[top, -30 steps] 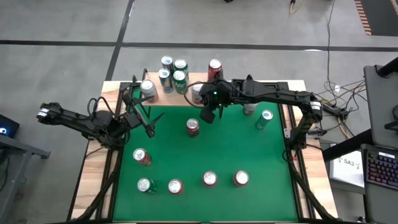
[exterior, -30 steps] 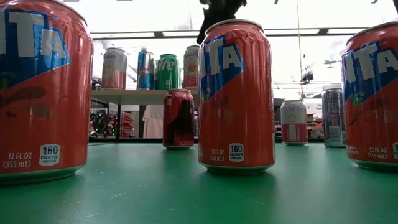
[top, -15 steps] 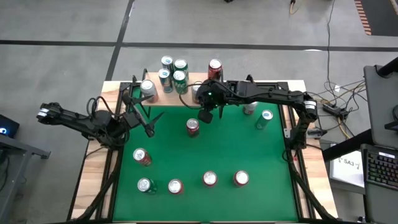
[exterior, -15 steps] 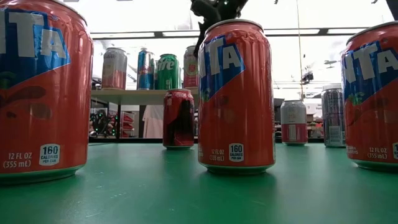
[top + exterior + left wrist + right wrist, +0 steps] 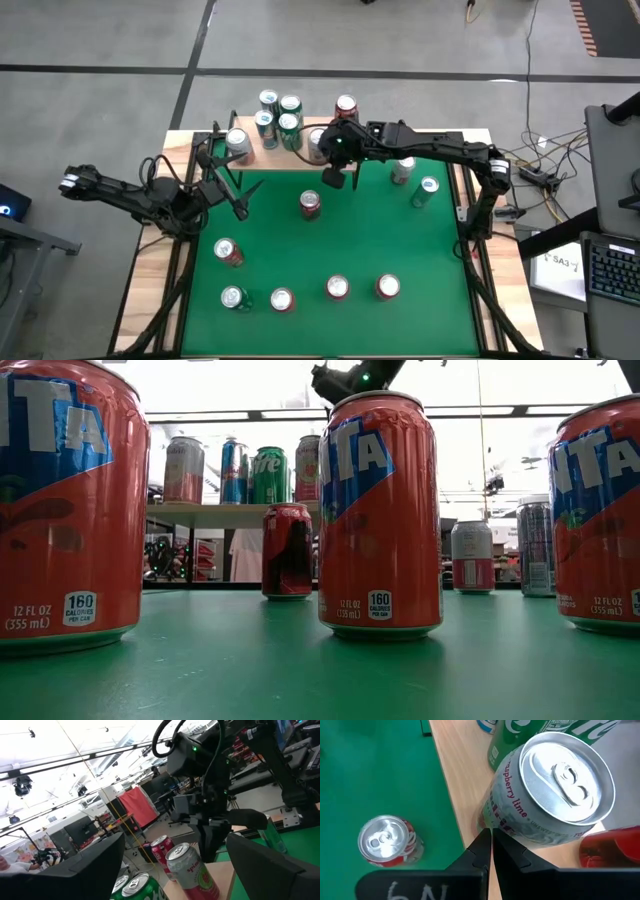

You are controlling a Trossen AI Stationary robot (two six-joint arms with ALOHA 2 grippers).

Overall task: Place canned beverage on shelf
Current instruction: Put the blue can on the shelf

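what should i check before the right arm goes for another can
1. Raspberry lime can upright on the shelf: ok.
2. Right hand shut, fingers off that can: ok.
3. Right hand empty: ok, nothing between its fingers.
4. Red can on the green table upright and free to grasp: ok.
5. Left hand open, waiting at the table's left side, away from the red can: ok.
6. Free space left on the shelf for another can: cannot tell.
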